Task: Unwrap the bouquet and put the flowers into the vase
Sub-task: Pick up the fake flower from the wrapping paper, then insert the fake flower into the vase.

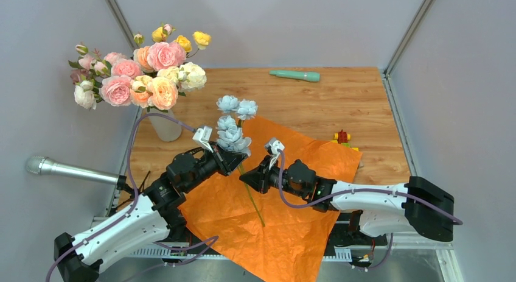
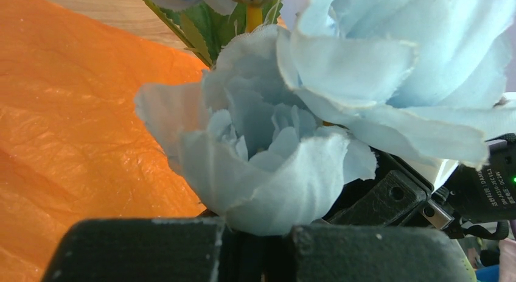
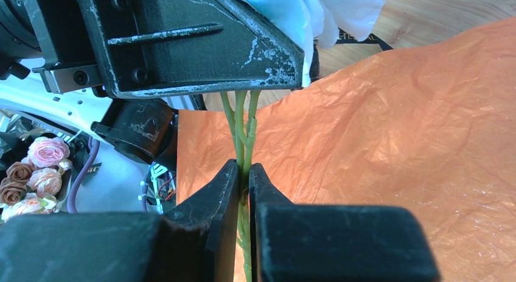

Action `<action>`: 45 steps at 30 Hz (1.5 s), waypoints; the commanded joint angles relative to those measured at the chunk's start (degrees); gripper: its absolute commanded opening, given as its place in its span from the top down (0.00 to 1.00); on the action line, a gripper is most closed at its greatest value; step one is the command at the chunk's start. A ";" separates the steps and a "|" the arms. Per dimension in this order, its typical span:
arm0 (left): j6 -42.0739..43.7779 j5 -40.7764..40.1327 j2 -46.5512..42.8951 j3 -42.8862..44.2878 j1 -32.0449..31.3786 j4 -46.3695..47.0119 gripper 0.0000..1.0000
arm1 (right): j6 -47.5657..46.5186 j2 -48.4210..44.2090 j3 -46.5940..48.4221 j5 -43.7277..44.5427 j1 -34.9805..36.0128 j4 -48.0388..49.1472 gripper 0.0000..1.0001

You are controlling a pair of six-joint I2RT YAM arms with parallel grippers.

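The vase (image 1: 164,125) stands at the back left and holds a bunch of pink, peach, white and yellow flowers (image 1: 143,69). The bouquet's orange paper (image 1: 286,233) lies unfolded on the table. Above it, a stem of pale blue flowers (image 1: 233,136) is held by both grippers. My left gripper (image 1: 234,160) is shut on the stems just under the blooms. Those blooms (image 2: 261,154) fill the left wrist view and hide the grip there. Lower down, my right gripper (image 3: 244,172) is shut on the green stems (image 3: 241,120), with the left gripper's body (image 3: 182,44) right above it.
A teal stick (image 1: 295,75) lies at the back of the wooden table. A grey metal tube (image 1: 70,170) juts in from the left edge. Small coloured toy blocks (image 1: 344,137) sit at the paper's right corner. Grey walls close in on three sides.
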 commanded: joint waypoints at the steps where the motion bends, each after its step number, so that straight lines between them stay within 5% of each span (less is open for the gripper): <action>1: 0.10 -0.66 -1.20 0.51 -0.40 1.00 1.00 | -1.28 0.65 3.33 1.31 0.73 1.11 1.00; 8: 1.43 -1.24 -1.34 0.66 -0.40 0.60 1.00 | -1.49 -1.01 2.38 2.51 0.82 0.48 0.93; 23: 8.75 -3.60 -3.84 1.40 -0.40 -0.64 1.00 | -3.60 -6.35 0.43 6.95 0.73 -4.14 0.34; 30: 17.69 -5.17 -5.92 3.09 -0.40 -4.07 1.00 | -4.47 -8.42 -0.66 8.53 0.73 -6.47 0.16; 45: 41.15 -9.43 -12.35 9.72 -0.18 -13.88 1.00 | -5.01 -17.92 -5.77 16.83 -0.59 -12.39 0.00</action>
